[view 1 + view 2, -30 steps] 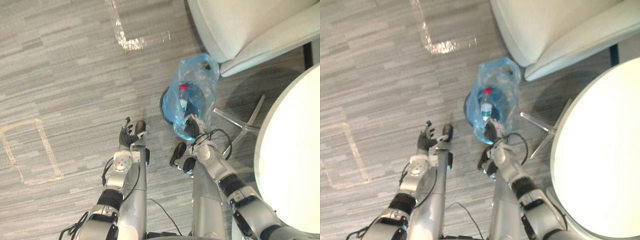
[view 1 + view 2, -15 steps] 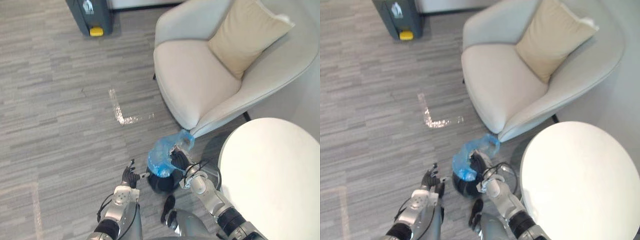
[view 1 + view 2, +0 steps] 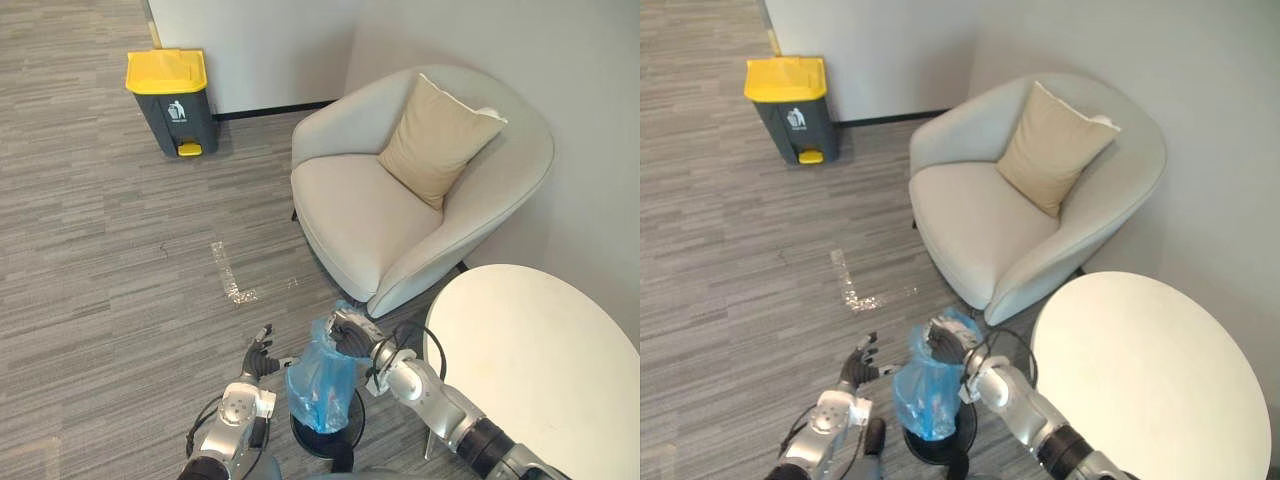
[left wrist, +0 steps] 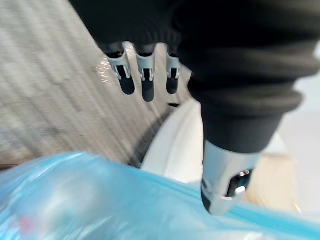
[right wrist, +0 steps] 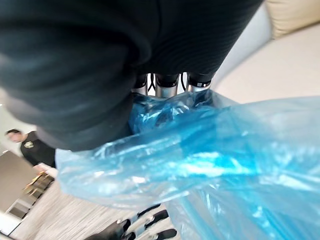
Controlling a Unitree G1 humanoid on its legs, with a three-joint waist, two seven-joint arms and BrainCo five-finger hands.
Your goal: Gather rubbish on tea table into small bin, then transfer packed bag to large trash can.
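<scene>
Blue plastic: one bag [image 3: 322, 378], gripped at its top by our right hand [image 3: 350, 334], hangs over one black bin [image 3: 348, 438], near. Our left hand [image 3: 258, 358], spread wide, is just left. One yellow-lidded can [image 3: 171, 103] stands far left.

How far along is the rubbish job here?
Done: the table looks bare, rubbish is inside the blue bag. In hand: the right hand grips the bag's top above the small bin; the left hand hangs open beside it. Left: carrying the bag to the yellow-lidded trash can by the wall.
</scene>
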